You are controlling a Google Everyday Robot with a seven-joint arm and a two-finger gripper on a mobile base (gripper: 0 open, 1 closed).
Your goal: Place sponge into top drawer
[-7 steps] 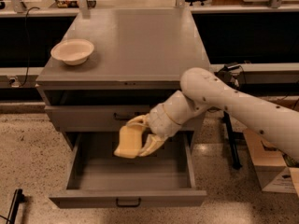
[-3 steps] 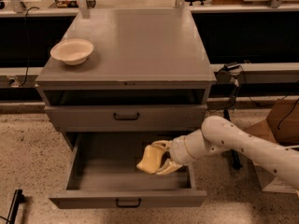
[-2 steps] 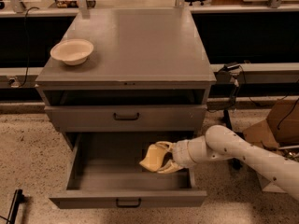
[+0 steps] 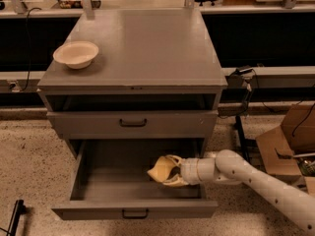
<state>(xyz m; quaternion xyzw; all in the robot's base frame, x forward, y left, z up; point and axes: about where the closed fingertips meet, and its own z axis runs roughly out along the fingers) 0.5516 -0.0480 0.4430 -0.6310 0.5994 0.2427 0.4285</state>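
The grey cabinet's lowest drawer (image 4: 108,191) is pulled open, a wide shallow tray with a small black handle (image 4: 135,213) on its front. My gripper (image 4: 167,172) reaches in from the right, low inside the drawer's right half. It is opening to release the pale yellow sponge (image 4: 160,169), which is folded between the fingers, at or just above the drawer floor. My white arm (image 4: 246,178) runs off to the lower right.
A cream bowl (image 4: 76,54) stands on the cabinet top at the left. A shut drawer front (image 4: 133,124) with a like handle sits above the open drawer. Cardboard boxes (image 4: 288,141) and cables lie on the floor at the right.
The gripper with the sponge came down from above the drawer into its right half, then settled slightly lower and to the right. The arm has dropped and stretched out.
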